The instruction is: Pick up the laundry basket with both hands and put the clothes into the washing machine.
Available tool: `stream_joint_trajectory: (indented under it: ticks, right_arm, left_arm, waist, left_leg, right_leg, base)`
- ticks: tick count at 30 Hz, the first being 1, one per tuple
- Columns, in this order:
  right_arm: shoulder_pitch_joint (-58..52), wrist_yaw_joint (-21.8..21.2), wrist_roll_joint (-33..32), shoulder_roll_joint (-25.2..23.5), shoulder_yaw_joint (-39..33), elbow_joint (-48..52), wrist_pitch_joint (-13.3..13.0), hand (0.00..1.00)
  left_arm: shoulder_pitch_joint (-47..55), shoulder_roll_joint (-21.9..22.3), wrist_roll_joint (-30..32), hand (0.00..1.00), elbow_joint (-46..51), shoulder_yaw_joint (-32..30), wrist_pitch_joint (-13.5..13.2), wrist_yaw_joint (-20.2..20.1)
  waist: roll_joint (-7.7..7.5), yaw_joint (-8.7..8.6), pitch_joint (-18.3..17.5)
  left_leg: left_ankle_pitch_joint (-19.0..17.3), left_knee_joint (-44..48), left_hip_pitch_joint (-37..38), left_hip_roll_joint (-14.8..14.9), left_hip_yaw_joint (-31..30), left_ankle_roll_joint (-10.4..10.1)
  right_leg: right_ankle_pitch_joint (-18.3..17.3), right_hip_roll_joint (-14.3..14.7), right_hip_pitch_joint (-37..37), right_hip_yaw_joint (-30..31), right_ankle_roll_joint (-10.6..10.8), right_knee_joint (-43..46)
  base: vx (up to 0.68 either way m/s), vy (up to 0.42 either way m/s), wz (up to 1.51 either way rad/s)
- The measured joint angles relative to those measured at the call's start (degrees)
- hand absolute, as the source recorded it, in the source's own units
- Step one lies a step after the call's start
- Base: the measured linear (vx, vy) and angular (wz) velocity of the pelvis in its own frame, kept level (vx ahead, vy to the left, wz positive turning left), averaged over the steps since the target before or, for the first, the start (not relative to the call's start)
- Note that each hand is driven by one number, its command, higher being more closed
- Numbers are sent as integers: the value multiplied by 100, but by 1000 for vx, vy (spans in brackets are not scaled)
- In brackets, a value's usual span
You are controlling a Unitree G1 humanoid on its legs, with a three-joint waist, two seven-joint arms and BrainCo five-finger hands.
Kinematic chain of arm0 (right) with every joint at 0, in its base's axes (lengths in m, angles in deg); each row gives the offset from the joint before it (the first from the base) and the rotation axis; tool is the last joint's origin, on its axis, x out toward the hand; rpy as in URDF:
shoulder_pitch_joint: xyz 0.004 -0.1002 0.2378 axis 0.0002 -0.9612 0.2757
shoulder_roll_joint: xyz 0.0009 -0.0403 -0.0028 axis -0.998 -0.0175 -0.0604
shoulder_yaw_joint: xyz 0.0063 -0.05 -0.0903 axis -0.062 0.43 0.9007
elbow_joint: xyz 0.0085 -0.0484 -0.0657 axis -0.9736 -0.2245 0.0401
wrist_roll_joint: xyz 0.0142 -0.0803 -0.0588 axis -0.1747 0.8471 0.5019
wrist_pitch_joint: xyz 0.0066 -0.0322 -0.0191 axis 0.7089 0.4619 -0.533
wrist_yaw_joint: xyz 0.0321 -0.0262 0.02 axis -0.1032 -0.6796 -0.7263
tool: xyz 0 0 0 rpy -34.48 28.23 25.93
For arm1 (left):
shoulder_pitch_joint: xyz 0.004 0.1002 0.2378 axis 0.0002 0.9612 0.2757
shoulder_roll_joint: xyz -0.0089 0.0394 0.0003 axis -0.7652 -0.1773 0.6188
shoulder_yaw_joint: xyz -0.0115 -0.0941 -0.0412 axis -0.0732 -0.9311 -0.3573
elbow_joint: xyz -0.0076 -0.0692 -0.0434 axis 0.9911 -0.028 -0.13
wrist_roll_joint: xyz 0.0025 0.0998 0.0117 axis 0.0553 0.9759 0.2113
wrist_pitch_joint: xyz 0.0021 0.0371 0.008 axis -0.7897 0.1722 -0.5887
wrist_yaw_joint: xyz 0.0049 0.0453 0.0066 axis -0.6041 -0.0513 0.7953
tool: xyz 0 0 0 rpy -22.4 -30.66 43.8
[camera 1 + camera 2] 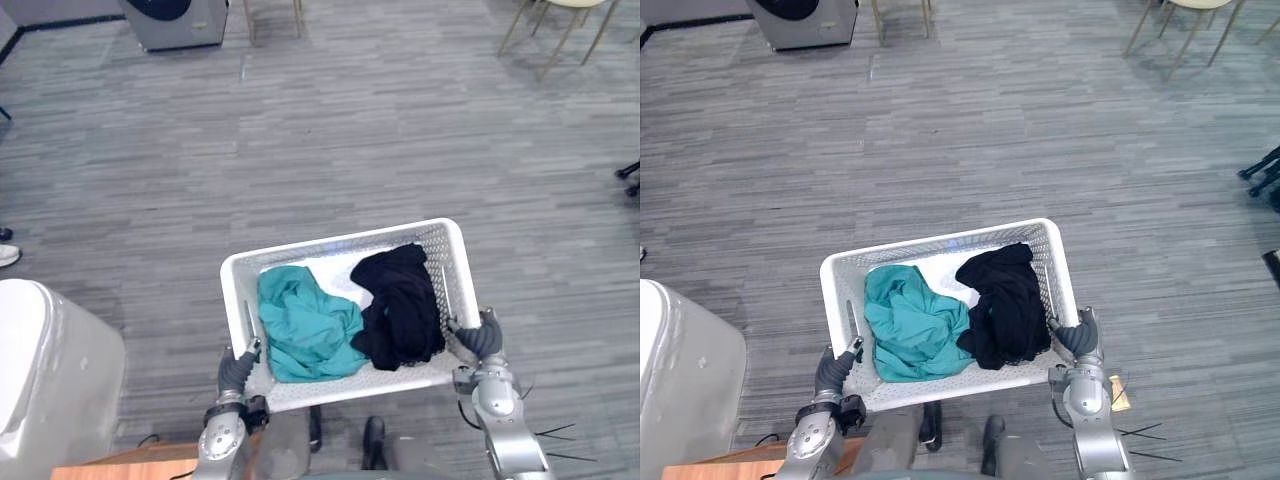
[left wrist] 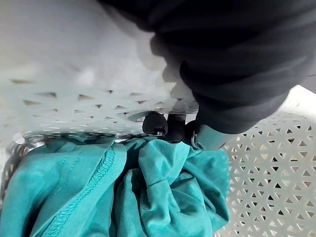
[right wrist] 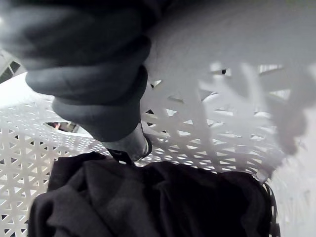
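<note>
Gripped at both short ends: white perforated laundry basket (image 1: pixel 345 238). Curled over its left end: left hand (image 1: pixel 238 368), with dark fingertips (image 2: pixel 157 124) seen inside the wall in the left wrist view, just beside the teal garment (image 1: pixel 305 325). Curled over the right end: right hand (image 1: pixel 480 338), finger (image 3: pixel 129 147) just beside the black garment (image 1: pixel 400 305). Well apart, across the floor (image 1: pixel 400 130): washing machine (image 1: pixel 178 22).

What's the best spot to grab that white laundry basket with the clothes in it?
By the rims of its two short ends, one robot hand from each side. The laundry basket is wide, with clothes across its middle, so end grips should balance it. The left robot hand and right robot hand grip there.
</note>
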Motion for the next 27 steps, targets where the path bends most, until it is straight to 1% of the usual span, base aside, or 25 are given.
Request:
stream_joint_trajectory:
  ticks: [1, 2, 3, 5, 7, 8, 9, 10, 11, 12, 13, 14, 15, 16, 17, 18, 19, 20, 21, 22, 23, 24, 25, 26, 27]
  right_arm:
    - [-1, -9, 41, -9, -1, -37, 0, 100]
    - [2, -12, 41, -49, -4, -131, 1, 100]
    - [1, -13, 39, -80, -7, -219, 1, 100]
    - [18, -14, 38, -181, 2, -236, -3, 100]
    - [93, -27, 35, -168, -6, -237, -15, 100]
    - [148, -69, 35, -133, -9, -241, -17, 100]
    - [172, -107, 33, -68, -28, -246, -19, 100]
    - [163, -130, 26, -52, -72, -248, -19, 100]
    - [133, -130, 26, -102, -114, -243, -20, 100]
    - [120, -130, 27, -70, -133, -244, -19, 100]
    - [127, -127, 29, 6, -212, -263, -14, 100]
    - [247, -135, 27, 110, -379, -331, 11, 100]
    - [291, -138, 24, 132, -492, -375, 15, 100]
    - [236, -139, 11, 192, -566, -375, 12, 100]
    - [108, -140, -42, 275, -571, -350, -14, 100]
    - [46, -119, -93, 300, -584, -241, -23, 100]
    - [54, -99, -147, 312, -593, -109, -23, 100]
    - [55, -82, -177, 295, -573, -68, -23, 100]
    - [-38, -47, -202, 261, -565, 72, -23, 100]
    - [-131, 5, -212, 210, -566, 211, -22, 100]
    - [-148, 8, -217, 202, -564, 268, -23, 100]
    - [-117, 8, -242, 187, -561, 284, -27, 100]
    - [-103, 8, -264, 187, -565, 280, -27, 100]
    - [-81, 15, -298, 197, -567, 250, -27, 100]
    - [-38, 23, -307, 207, -558, 201, -29, 100]
  left_arm:
    - [25, -8, 0, 100, 0, 11, 3, -1]
    - [26, -83, 0, 100, 3, 37, 15, 1]
    - [14, -190, 3, 100, 47, 50, 73, 16]
    - [-16, -288, 3, 100, 73, 44, 91, 43]
    - [-19, -316, 2, 100, 180, 45, 89, 70]
    - [-53, -325, 1, 100, 175, 53, 90, 85]
    - [-129, -319, 3, 100, 155, 76, 94, 86]
    - [-226, -344, 20, 100, 130, 96, 100, 80]
    - [-318, -387, 78, 100, 76, 113, 102, 75]
    - [-375, -380, 129, 100, -12, 142, 105, 78]
    - [-522, -309, 159, 100, -181, 221, 127, 101]
    - [-751, -84, 239, 100, -311, 241, 171, 101]
    - [-897, -23, 312, 100, -370, 268, 213, 94]
    - [-951, 19, 359, 100, -456, 343, 219, 93]
    - [-868, 60, 391, 100, -446, 443, 194, 72]
    - [-785, 61, 395, 100, -425, 495, 110, 64]
    - [-793, 74, 390, 100, -350, 481, 82, 64]
    - [-786, 63, 385, 100, -283, 455, 82, 65]
    - [-755, 24, 379, 100, -201, 458, 81, 53]
    - [-701, -4, 374, 100, -124, 459, 72, 18]
    - [-651, -2, 372, 100, -68, 456, 60, 19]
    - [-573, -7, 370, 100, 19, 452, 17, 16]
    - [-578, -13, 373, 100, 24, 452, 4, 10]
    - [-587, -21, 380, 100, 35, 452, 1, -6]
    - [-561, -29, 379, 100, 55, 449, 2, -11]
  waist:
    - [-27, -7, 6]
    - [-80, -23, 9]
    - [-80, -95, 14]
    - [-53, -208, 2]
    - [17, -316, 13]
    - [174, -337, 51]
    - [249, -390, 63]
    - [295, -475, 87]
    - [163, -560, 43]
    - [122, -641, 14]
    - [329, -656, -2]
    - [564, -608, 39]
    - [577, -620, 61]
    - [585, -672, 78]
    - [539, -695, 98]
    - [599, -657, 110]
    - [803, -607, 78]
    - [771, -575, 99]
    - [724, -458, 133]
    - [694, -346, 152]
    - [676, -321, 162]
    - [641, -248, 178]
    - [618, -216, 191]
    - [553, -156, 206]
    - [536, -124, 207]
  left_leg:
    - [-125, 61, 127, -76, -8, 28]
    - [-345, 104, 443, -205, -14, 113]
    - [-490, 7, 808, -238, -85, 160]
    - [-592, -365, 1302, -250, -262, 193]
    - [-629, -849, 1714, -141, -386, 139]
    - [-624, -1226, 2030, -7, -396, 130]
    - [-613, -1495, 2284, 165, -421, 111]
    - [-562, -1672, 2460, 257, -532, 21]
    - [-490, -1881, 2722, 212, -710, -110]
    - [-487, -1984, 2939, 164, -854, -174]
    - [-421, -2009, 3119, 339, -987, -295]
    - [-69, -1671, 3028, 501, -1138, -594]
    - [387, -1239, 2959, 465, -1343, -783]
    - [1061, -741, 2926, 422, -1450, -1044]
    - [2158, 269, 2723, 467, -1297, -1589]
    - [2297, 1483, 2228, 635, -1152, -1789]
    - [1849, 3157, 1316, 1043, -806, -1396]
    - [1621, 3642, 961, 1188, -596, -1137]
    - [1188, 4002, 403, 1354, -264, -750]
    - [814, 3818, -74, 1341, -29, -585]
    - [652, 3593, -286, 1323, 76, -517]
    - [463, 2880, -682, 1216, 193, -426]
    - [457, 2371, -839, 1103, 193, -416]
    - [549, 1105, -1067, 812, 91, -534]
    - [961, -487, -1123, 581, -149, -874]
  right_leg:
    - [59, -123, -167, 34, 87, 622]
    - [516, -332, -511, 67, 103, 1739]
    - [930, -485, -764, 75, -126, 2530]
    - [509, -595, -1082, -110, -449, 2822]
    - [214, -620, -1504, -407, -421, 2281]
    - [228, -475, -1832, -545, -382, 1450]
    - [416, -248, -1958, -581, -222, 481]
    - [834, -80, -1974, -575, -11, -772]
    - [1647, -35, -1913, -491, 132, -2509]
    - [2495, 30, -1883, -363, -95, -2979]
    - [3262, 147, -1781, -312, -392, -2898]
    - [2941, 278, -1942, -338, -599, -2218]
    - [2747, 162, -2071, -385, -679, -1500]
    - [2288, 63, -1899, -523, -712, -1000]
    - [1763, -28, -1298, -600, -642, -991]
    - [1451, 36, -869, -624, -638, -1209]
    - [1276, 182, -459, -717, -689, -1334]
    - [1152, 213, -268, -744, -683, -1376]
    - [937, 237, 175, -748, -680, -1536]
    - [734, 220, 673, -757, -592, -1842]
    - [685, 211, 896, -762, -517, -2003]
    - [592, 129, 1261, -800, -369, -2260]
    - [551, 60, 1434, -815, -301, -2370]
    - [437, -105, 1745, -832, -109, -2592]
    - [344, -194, 2074, -831, 64, -2879]
  base:
    - [476, 148, 15]
    - [615, 122, 25]
    - [539, 56, 28]
    - [549, 4, 34]
    - [639, -45, 21]
    - [507, -60, 4]
    - [657, -91, 16]
    - [696, -140, 44]
    - [716, -174, 52]
    - [776, -228, 41]
    - [797, -207, 3]
    - [915, -211, -5]
    - [731, -145, 10]
    - [716, -185, 41]
    - [761, -167, 37]
    - [864, -145, 15]
    - [683, -53, 0]
    - [600, -12, 3]
    - [592, 26, 14]
    - [707, 67, 14]
    - [700, 131, 11]
    - [584, 146, 5]
    - [606, 202, 8]
    - [638, 252, 9]
    - [651, 277, 3]
